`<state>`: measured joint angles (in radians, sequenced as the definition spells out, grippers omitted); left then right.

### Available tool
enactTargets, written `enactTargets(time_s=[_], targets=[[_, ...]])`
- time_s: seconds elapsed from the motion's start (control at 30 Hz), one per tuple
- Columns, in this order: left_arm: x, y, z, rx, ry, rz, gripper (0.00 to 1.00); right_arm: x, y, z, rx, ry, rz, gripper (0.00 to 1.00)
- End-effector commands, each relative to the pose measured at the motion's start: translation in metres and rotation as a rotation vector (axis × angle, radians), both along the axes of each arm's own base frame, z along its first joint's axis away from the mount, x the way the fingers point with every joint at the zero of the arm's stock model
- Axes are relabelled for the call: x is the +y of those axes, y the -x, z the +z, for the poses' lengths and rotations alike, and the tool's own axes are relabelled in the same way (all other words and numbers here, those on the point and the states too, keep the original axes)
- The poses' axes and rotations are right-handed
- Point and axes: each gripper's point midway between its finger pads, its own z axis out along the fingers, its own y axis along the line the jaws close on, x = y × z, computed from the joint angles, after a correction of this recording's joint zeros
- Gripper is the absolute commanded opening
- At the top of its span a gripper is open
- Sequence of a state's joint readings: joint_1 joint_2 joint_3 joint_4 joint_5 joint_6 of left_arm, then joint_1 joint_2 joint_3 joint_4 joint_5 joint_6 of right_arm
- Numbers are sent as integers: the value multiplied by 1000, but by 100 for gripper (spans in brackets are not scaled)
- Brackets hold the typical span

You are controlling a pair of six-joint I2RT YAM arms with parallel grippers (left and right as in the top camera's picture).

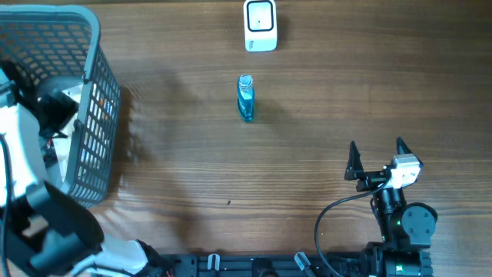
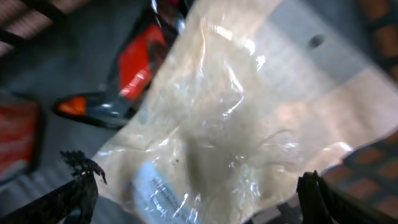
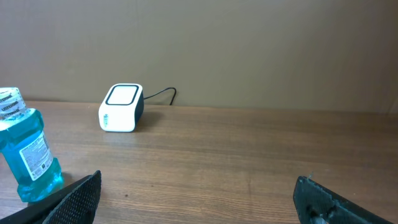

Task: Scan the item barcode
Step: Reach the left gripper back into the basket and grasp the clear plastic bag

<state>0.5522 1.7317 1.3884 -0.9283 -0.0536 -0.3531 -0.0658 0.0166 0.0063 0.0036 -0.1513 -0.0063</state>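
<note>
A white barcode scanner (image 1: 260, 25) stands at the far middle of the table, also seen in the right wrist view (image 3: 121, 107). A blue mouthwash bottle (image 1: 245, 98) stands upright in front of it, at the left edge of the right wrist view (image 3: 28, 155). My right gripper (image 1: 376, 146) hovers open and empty near the front right, its jaws wide apart (image 3: 198, 183). My left arm reaches into the grey basket (image 1: 100, 115). There my left gripper (image 2: 196, 174) is open, its fingers spread on either side of a clear plastic bag (image 2: 236, 124) carrying a printed label.
A red and black packaged item (image 2: 140, 62) lies behind the clear bag inside the basket. The basket fills the table's left end. A black cable runs from the scanner toward the wall (image 3: 163, 93).
</note>
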Motion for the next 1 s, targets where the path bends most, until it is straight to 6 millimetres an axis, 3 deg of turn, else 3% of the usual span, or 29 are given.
enactTargets(time_s=[0.0,0.23,0.6,0.67,0.7,0.73,0.8,0.87,0.97], targets=[[-15,-3,-45,63,136,-27,100,-1,0,2,-10,17,-6,100],[-15,-3,-96,147,190,-22,100,-1,0,2,-10,17,-6,100],[-37,1,-133,173,320,-33,97,-1,0,2,-10,18,-6,100],[-38,2,-133,177,323,-33,81,-1,0,2,-10,17,-6,100],[-38,3,-133,179,325,-33,61,-1,0,2,-10,17,-6,100],[-39,3,-133,182,327,-32,54,-1,0,2,-10,17,-6,100],[-39,4,-133,186,330,-32,26,-1,0,2,-10,17,-6,100],[-40,5,-133,187,335,-32,4,-1,0,2,-10,17,-6,100],[-42,4,-132,180,346,-33,4,-1,0,2,-10,17,-6,100]])
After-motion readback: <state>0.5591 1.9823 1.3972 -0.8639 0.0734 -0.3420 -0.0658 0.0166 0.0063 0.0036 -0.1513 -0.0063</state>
